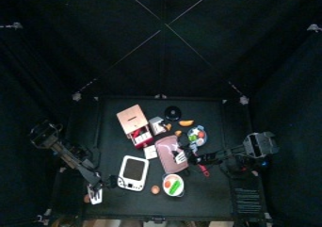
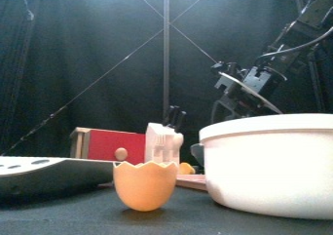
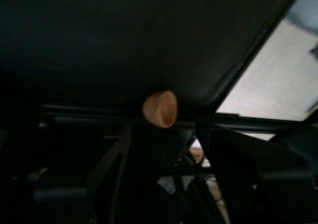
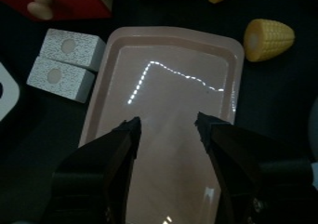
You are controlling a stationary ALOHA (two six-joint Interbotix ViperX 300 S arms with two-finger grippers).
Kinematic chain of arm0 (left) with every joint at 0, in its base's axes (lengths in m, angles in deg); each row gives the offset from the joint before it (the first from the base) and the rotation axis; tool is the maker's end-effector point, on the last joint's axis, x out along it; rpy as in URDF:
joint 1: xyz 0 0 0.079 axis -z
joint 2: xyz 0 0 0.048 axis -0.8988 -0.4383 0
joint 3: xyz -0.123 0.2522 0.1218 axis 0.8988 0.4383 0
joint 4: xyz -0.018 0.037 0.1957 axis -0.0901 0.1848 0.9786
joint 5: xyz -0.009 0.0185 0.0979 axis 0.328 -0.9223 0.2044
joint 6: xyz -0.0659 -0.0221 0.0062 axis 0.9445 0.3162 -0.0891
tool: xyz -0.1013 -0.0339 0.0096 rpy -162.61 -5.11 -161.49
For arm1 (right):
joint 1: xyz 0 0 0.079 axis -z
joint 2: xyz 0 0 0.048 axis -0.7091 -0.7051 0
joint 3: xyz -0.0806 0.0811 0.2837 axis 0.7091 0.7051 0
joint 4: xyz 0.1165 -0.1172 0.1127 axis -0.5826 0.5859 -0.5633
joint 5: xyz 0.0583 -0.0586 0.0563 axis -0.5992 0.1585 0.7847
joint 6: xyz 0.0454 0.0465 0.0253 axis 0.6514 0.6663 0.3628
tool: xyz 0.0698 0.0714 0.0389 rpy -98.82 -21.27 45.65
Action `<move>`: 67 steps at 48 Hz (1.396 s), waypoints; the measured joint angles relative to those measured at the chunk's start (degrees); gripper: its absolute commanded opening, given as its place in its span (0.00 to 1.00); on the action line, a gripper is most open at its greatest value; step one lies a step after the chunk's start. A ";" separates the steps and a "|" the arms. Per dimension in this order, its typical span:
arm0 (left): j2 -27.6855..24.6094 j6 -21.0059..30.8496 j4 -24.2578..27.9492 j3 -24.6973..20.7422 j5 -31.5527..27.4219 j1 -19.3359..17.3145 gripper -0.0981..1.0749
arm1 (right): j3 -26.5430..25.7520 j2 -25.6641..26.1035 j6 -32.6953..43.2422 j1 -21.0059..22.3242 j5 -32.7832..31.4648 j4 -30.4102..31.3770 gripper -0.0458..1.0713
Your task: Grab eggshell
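Observation:
The eggshell [image 2: 144, 185] is a small tan half shell with a jagged rim, standing open side up near the table's front edge. From above, the eggshell [image 1: 156, 188] lies between a white device [image 1: 132, 171] and a round pot [image 1: 174, 185]. My left gripper [image 1: 94, 195] hovers to its left, apart from it, jaws open. Through the left wrist camera another eggshell [image 3: 159, 108] half sits ahead of the left gripper [image 3: 168, 158], beyond the fingertips. My right gripper [image 4: 168, 139] hangs open over a pink tray [image 4: 168, 79], holding nothing.
A red box [image 1: 132, 121] stands behind the device. White speckled blocks [image 4: 69, 60] and a yellow piece [image 4: 273, 39] lie beside the tray. The pot's white wall [image 2: 267, 166] rises close on the eggshell's right. Small coloured pieces [image 1: 195, 132] lie at the back right.

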 measured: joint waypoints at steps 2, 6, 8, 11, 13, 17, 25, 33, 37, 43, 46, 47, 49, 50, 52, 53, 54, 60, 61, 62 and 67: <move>-1.41 0.09 0.00 -0.18 -0.35 0.53 0.87 | -0.79 -0.62 0.00 -0.35 0.09 0.00 0.82; -4.13 -0.35 0.00 -1.23 -0.62 1.41 0.86 | -1.85 -1.67 0.00 -0.70 0.09 0.00 0.82; -5.62 -0.53 0.35 -1.93 -0.70 2.02 0.86 | -2.37 -2.02 -0.09 -0.88 0.00 0.00 0.82; -7.56 -0.79 0.88 -2.55 -0.79 3.34 0.86 | -2.81 -2.46 0.00 -0.79 0.09 0.09 0.82; -8.79 -0.79 0.97 -2.72 -0.97 4.22 0.86 | -2.99 -2.72 -0.09 -0.79 0.09 0.26 0.82; -10.46 -0.70 1.05 -2.72 -1.32 5.10 0.86 | -2.99 -2.90 0.00 -0.79 0.09 0.35 0.82; -12.57 -0.70 0.97 -2.72 -1.49 5.98 0.86 | -2.99 -2.81 -0.09 -0.62 0.09 0.35 0.82; -15.03 -0.70 0.88 -2.55 -1.14 7.12 0.85 | -2.99 -2.90 -0.09 -0.53 0.09 0.44 0.82; -15.73 -0.70 0.26 -2.55 -1.05 7.47 0.83 | -3.08 -2.90 -0.09 -0.53 0.09 0.35 0.82; -16.17 -0.70 -0.35 -2.37 -0.97 7.73 0.77 | -2.99 -2.90 -0.09 -0.53 0.09 0.44 0.82; -16.52 -0.79 -0.53 -2.02 -0.97 7.91 0.74 | -2.99 -2.90 -0.09 -0.53 0.09 0.35 0.82; -16.61 -0.70 -0.62 -1.93 -0.97 7.91 0.73 | -2.99 -2.90 -0.09 -0.53 0.09 0.44 0.82; -16.88 -0.70 -0.70 -1.93 -0.97 7.91 0.71 | -2.99 -2.90 -0.09 -0.53 0.09 0.44 0.82; -16.96 -0.79 -0.79 -1.85 -0.97 7.91 0.70 | -2.99 -2.90 0.00 -0.53 0.09 0.44 0.82; -17.14 -0.70 -0.79 -1.93 -0.88 7.91 0.69 | -2.99 -2.90 -0.09 -0.53 0.09 0.44 0.82; -17.23 -0.70 -0.79 -1.93 -0.88 7.91 0.68 | -3.08 -2.90 0.00 -0.53 0.09 0.44 0.82; -17.31 -0.70 -0.79 -1.85 -0.88 7.91 0.67 | -2.99 -2.90 -0.09 -0.53 0.09 0.44 0.82; -17.40 -0.70 -0.79 -1.93 -0.97 7.91 0.66 | -2.99 -2.90 -0.09 -0.53 0.09 0.44 0.82; -17.40 -0.62 -0.70 -1.85 -0.88 7.91 0.66 | -2.99 -2.90 -0.09 -0.53 0.09 0.44 0.82; -17.40 -0.70 -0.62 -1.93 -0.88 8.00 0.66 | -3.08 -2.90 0.00 -0.53 0.09 0.44 0.82; -16.96 -0.09 0.62 -2.20 -1.05 7.91 0.66 | -2.99 -2.90 0.00 -0.53 0.09 0.44 0.82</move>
